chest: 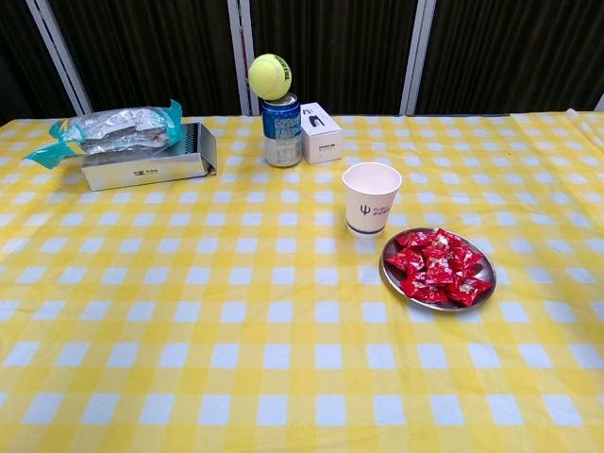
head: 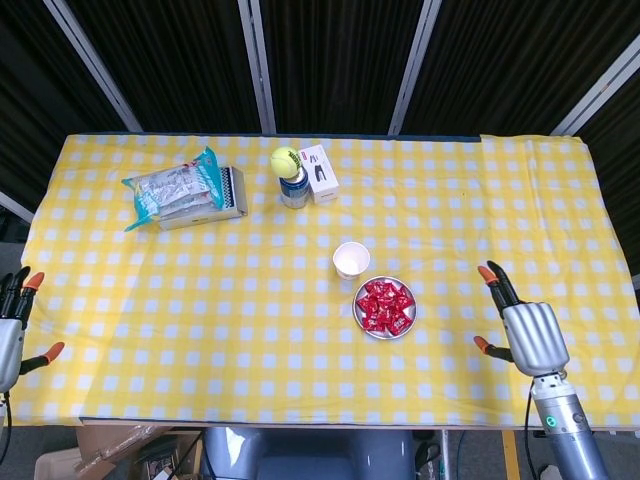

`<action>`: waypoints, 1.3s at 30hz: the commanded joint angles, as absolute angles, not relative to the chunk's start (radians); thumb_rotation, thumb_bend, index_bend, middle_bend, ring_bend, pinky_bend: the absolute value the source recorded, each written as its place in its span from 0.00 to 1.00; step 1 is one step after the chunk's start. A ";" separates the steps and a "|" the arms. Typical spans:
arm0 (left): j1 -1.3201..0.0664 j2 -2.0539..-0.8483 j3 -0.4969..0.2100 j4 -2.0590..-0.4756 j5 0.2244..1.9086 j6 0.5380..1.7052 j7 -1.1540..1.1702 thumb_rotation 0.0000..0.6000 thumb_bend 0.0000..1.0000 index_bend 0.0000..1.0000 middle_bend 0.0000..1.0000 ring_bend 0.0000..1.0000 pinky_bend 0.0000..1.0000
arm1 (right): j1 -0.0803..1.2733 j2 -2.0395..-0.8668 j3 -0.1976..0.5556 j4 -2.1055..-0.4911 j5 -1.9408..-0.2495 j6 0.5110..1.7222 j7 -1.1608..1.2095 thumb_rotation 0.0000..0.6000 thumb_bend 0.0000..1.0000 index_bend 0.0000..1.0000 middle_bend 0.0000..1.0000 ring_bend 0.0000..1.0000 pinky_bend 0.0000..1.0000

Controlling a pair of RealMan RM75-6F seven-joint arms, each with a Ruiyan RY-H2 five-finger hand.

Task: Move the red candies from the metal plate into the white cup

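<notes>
A round metal plate [head: 404, 325] [chest: 391, 276] heaped with red candies [head: 384, 305] [chest: 435, 267] lies right of the table's middle. Just behind it to the left stands the empty white cup [head: 350, 260] [chest: 370, 196], upright. My right hand [head: 524, 327] hovers over the table's right part, well to the right of the plate, fingers apart and holding nothing. My left hand [head: 12, 328] shows only at the left edge of the head view, over the table's left edge, fingers apart and empty. Neither hand appears in the chest view.
At the back stand a blue can [head: 293, 189] [chest: 281, 130] with a tennis ball [head: 286, 159] [chest: 270, 75] on top and a small white box [head: 318, 172] [chest: 321, 132]. A metal box with a snack bag [head: 176, 187] [chest: 118, 127] sits back left.
</notes>
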State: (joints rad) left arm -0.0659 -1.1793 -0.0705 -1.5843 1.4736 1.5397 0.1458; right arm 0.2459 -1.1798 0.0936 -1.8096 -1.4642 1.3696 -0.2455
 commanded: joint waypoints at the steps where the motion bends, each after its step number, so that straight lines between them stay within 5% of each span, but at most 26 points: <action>1: -0.068 -1.178 -0.069 -1.585 1.477 1.536 0.143 1.00 0.03 0.00 0.00 0.00 0.00 | 0.312 -1.191 0.123 -1.902 -1.396 1.280 -0.373 1.00 0.19 0.03 0.08 0.71 0.85; 9: -0.074 -1.166 -0.064 -1.591 1.471 1.513 0.129 1.00 0.03 0.00 0.00 0.00 0.00 | 0.426 -1.346 0.158 -1.918 -1.219 1.180 -0.658 1.00 0.19 0.13 0.18 0.71 0.85; 18: -0.075 -1.151 -0.061 -1.594 1.463 1.498 0.095 1.00 0.03 0.00 0.00 0.00 0.00 | 0.510 -1.495 0.180 -1.855 -1.011 1.155 -0.812 1.00 0.19 0.16 0.18 0.71 0.85; 39: -0.079 -1.143 -0.057 -1.607 1.458 1.485 0.091 1.00 0.03 0.00 0.00 0.00 0.00 | 0.616 -1.612 0.199 -1.740 -0.835 1.172 -0.890 1.00 0.19 0.19 0.18 0.71 0.85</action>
